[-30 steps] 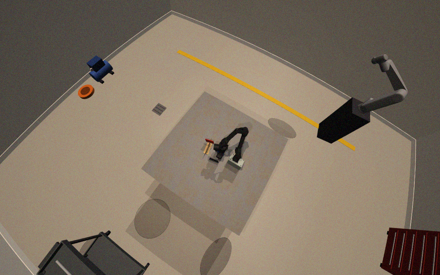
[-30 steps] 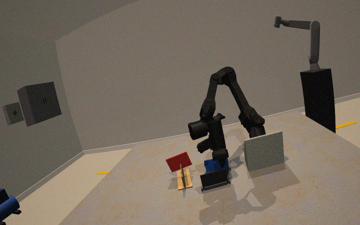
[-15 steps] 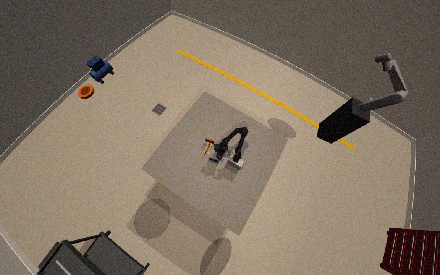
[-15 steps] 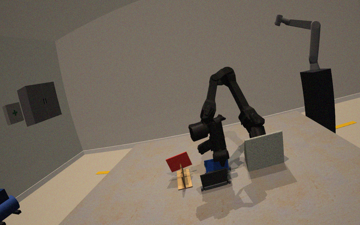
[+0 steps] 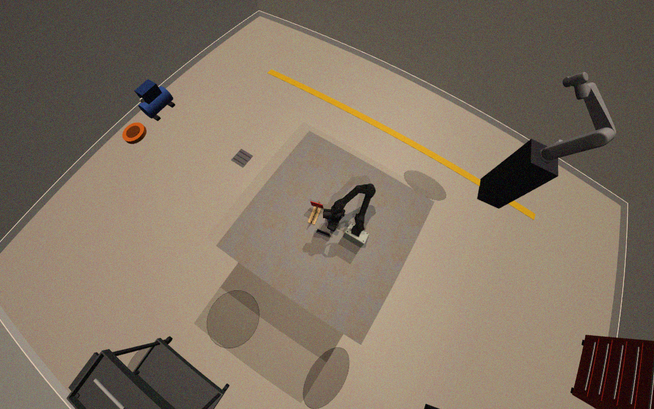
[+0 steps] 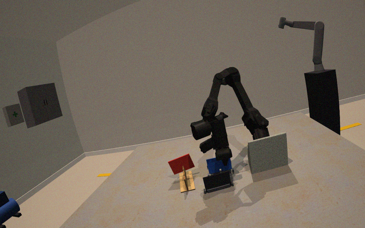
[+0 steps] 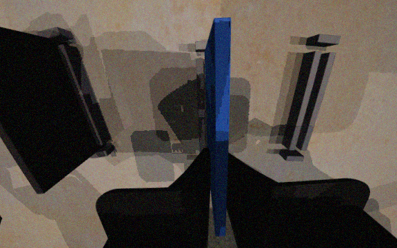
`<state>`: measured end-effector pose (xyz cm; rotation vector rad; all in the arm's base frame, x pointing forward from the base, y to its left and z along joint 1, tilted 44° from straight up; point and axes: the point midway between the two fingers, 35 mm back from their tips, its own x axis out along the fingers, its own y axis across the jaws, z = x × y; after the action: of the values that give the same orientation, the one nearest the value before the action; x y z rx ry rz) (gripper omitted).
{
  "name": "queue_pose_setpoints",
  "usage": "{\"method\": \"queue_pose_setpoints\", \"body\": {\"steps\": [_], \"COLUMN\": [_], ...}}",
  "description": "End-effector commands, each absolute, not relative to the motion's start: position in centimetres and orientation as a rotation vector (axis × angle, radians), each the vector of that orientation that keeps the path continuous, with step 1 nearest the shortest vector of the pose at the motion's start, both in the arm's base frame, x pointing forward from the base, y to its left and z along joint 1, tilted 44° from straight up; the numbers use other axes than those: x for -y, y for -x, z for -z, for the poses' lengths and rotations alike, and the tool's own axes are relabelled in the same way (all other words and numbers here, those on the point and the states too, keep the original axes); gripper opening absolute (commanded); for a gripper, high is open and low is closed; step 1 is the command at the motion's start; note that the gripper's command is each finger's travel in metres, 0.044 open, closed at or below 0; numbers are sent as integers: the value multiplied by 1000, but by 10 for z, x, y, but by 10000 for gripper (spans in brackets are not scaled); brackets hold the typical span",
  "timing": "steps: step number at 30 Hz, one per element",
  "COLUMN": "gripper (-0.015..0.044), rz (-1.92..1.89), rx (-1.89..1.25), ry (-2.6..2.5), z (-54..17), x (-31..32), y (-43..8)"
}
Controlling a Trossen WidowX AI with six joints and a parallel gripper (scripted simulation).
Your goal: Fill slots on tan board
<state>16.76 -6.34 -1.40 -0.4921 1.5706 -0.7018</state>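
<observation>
The pincer point(image 6: 225, 163) point(image 7: 211, 153) grips the blue board point(image 6: 214, 165) point(image 7: 222, 86), upright at its holder on the worktop point(image 5: 288, 178) point(image 6: 138, 204). Relative to the blue board: the black board point(image 5: 323, 232) point(image 6: 217, 181) point(image 7: 29, 103) stands on one side, a vacant holder point(image 7: 309, 100) on the other; nearby, the tan board point(image 5: 314, 215) point(image 6: 184, 177) carries the red board point(image 5: 317, 204) point(image 6: 181, 163) at one end.

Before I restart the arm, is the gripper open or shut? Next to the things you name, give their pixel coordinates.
Shut on the blue board point(image 6: 211, 166) point(image 7: 222, 86): both fingers press its sides.
</observation>
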Motion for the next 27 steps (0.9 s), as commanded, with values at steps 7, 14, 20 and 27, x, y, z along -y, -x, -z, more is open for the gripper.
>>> {"method": "queue_pose_setpoints", "body": {"steps": [7,14,20,27], "gripper": [0,0,0,0], "rz": [702,702,702,701], "rx": [-1569,-1569,-1569,-1569], "ry": [484,484,484,483], "z": [1,-9,-18,-28], "x": [51,41,33,23], "y": [-170,-172,-173,-175]}}
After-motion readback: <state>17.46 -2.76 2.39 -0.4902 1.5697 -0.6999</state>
